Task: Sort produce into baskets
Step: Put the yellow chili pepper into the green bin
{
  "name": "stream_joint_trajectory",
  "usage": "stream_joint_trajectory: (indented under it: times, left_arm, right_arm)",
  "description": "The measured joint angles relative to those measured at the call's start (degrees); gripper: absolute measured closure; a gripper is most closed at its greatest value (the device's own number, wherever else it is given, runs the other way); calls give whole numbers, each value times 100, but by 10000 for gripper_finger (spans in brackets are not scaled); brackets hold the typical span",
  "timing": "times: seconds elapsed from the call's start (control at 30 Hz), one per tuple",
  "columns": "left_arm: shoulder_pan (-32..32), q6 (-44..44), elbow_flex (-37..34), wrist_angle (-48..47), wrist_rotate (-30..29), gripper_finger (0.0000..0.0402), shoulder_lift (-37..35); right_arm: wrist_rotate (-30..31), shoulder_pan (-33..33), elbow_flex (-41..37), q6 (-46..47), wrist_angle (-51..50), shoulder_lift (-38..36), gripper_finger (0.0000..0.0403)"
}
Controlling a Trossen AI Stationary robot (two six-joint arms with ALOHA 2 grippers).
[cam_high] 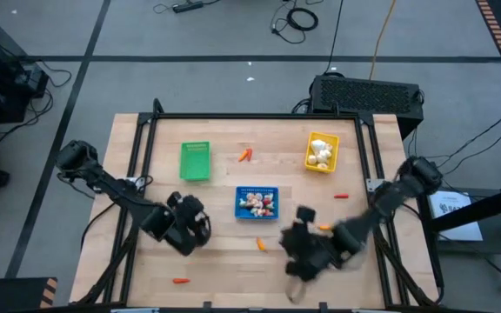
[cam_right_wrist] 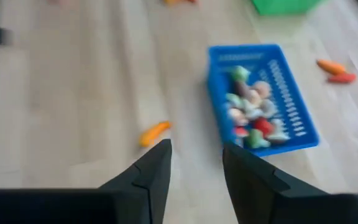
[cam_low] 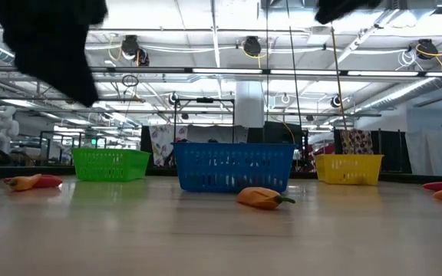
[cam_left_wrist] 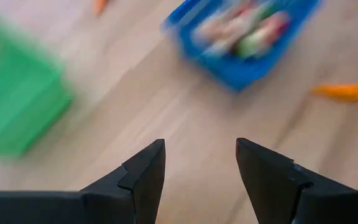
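We see a pale wooden table (cam_high: 233, 269) framed by a black rail, standing on grey floor strewn with cables. Three perforated plastic baskets sit on it: the green basket (cam_high: 195, 161) empty, the blue basket (cam_high: 257, 203) at centre full of mixed small toy vegetables, the yellow basket (cam_high: 322, 151) holding white garlic-like bulbs (cam_high: 320, 152). Orange carrot-like pieces lie loose: one (cam_high: 245, 155) between the green and yellow baskets, one (cam_high: 261, 244) just in front of the blue basket, one (cam_high: 180, 281) near the front edge.

Our left gripper (cam_left_wrist: 199, 165) hovers left of the blue basket, jaws apart and empty. Our right gripper (cam_right_wrist: 196, 163) hovers in front of it, jaws likewise apart and empty.

Beyond the table, we see a hall with ceiling trusses and strip lights.
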Motion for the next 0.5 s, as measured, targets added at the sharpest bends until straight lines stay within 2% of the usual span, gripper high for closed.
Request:
stream_joint_trajectory:
  times: [0.13,0.2,0.33,0.5]
  left_arm:
    - [641,-841,0,-752,1452,199,6]
    - [879,-1145,0,-960,1978,199,14]
    - [1168,-1691,-2,-1108,2201,199,50]
    - [1317,-2214,-2,-1057,2522,199,48]
  right_arm:
    - [833,837,2,388,324,65,269]
    - [1321,1170,0,458,379,139,269]
    - [1869,1558,0,392,454,258,269]
    - [1737,1636,0,40,381,282,269]
